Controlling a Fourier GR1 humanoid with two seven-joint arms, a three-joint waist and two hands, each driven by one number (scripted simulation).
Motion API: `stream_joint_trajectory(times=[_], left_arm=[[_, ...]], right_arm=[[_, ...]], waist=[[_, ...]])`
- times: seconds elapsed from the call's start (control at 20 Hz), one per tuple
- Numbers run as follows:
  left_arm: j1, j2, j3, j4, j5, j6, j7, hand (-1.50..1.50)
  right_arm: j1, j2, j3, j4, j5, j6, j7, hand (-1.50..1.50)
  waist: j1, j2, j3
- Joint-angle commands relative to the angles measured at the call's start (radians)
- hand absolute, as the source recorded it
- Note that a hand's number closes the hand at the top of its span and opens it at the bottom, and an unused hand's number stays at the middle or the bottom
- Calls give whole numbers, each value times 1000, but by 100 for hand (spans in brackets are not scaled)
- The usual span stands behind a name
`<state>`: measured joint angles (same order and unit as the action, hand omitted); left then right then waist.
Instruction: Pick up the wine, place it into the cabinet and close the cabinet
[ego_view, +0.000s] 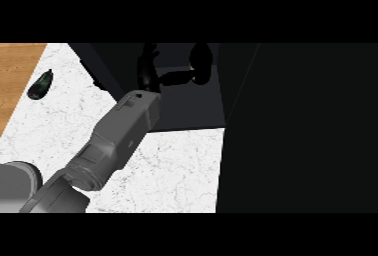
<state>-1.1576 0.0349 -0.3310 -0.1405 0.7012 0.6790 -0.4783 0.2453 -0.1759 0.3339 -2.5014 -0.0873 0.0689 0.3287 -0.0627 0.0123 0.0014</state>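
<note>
Forearm (122, 132) in grey runs up from the lower left corner and slants toward the top middle, ending in a black hand (150, 70) inside the dark cabinet (188, 107). By its place at the view's left it reads as the left hand; its fingers point up and its thumb sticks out to the right toward a dark upright shape, likely the wine bottle (199, 62), set deep in the cabinet. Whether the thumb touches or pinches the bottle I cannot tell, since black lies on black there. A tall dark panel (303, 130), perhaps the cabinet door, fills the right side and leaves only a narrow strip of open room beside the arm. White speckled surface (177, 170) spreads below, with a wooden strip (16, 75) at the far left. A small dark green object (40, 84) lies near that strip, well apart from the arm
</note>
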Motion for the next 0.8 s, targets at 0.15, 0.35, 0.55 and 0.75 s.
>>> stream_joint_trajectory(times=[0.15, 0.35, 0.55, 0.75], left_arm=[[-10, 76, 9, 62, -24, -14, -10, -150], [11, 74, 28, 37, -22, -64, -64, -150], [-21, 96, 22, 20, -38, -145, -53, -150], [5, -3, 39, 1, -43, -109, -140, -150]], right_arm=[[33, 2, 40, -162, -55, -8, 74, -150], [-2, 5, 6, -135, -57, -16, 78, -150], [23, -16, 20, -182, -53, -2, 93, -150], [42, -4, 19, -151, -63, 6, 51, -150]], waist=[[-10, 8, -3], [5, 7, -3], [3, 4, -3], [11, 0, -2]])
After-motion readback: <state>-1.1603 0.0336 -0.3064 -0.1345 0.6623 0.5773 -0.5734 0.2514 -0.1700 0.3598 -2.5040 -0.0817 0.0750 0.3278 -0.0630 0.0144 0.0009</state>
